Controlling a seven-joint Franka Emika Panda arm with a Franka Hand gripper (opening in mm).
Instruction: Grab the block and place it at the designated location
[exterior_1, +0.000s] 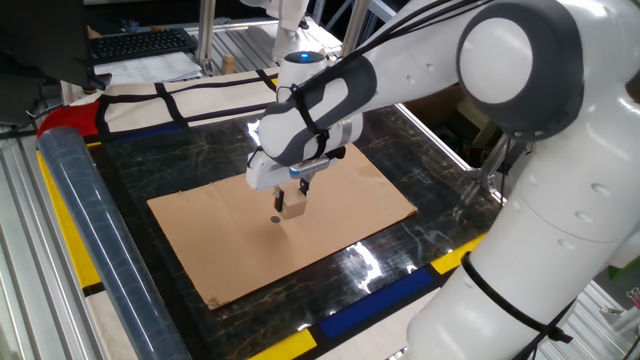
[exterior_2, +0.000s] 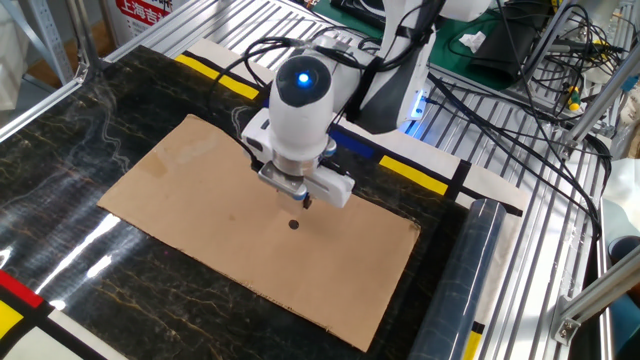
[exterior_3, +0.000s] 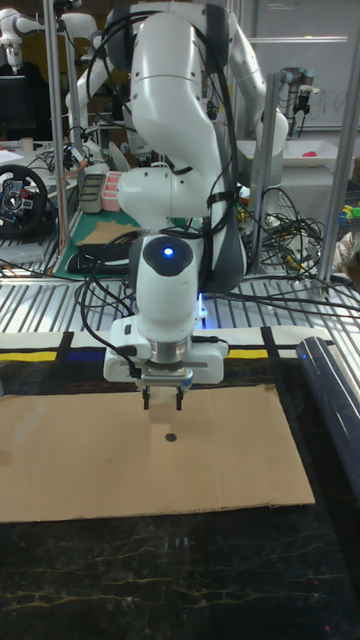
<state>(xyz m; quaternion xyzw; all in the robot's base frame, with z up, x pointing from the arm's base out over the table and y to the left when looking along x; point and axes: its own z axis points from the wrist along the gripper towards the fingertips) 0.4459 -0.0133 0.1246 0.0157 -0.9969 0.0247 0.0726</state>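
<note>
Block (exterior_1: 292, 204) between the end effector (exterior_1: 293, 200) fingers, just beside the black dot (exterior_1: 276, 219).

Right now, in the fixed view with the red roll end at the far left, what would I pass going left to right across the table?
Clear plastic roll → black dot → wooden block, held in the jaws → the robot's big white body.

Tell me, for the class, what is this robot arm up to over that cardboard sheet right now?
A single white robot arm holds a small wooden block in its gripper, just above the brown cardboard sheet on the dark table. The block is not set down yet. It hangs close beside the small black dot marked on the cardboard, which is where it is meant to go. In the other fixed view the dot lies just in front of the gripper, uncovered.
</note>
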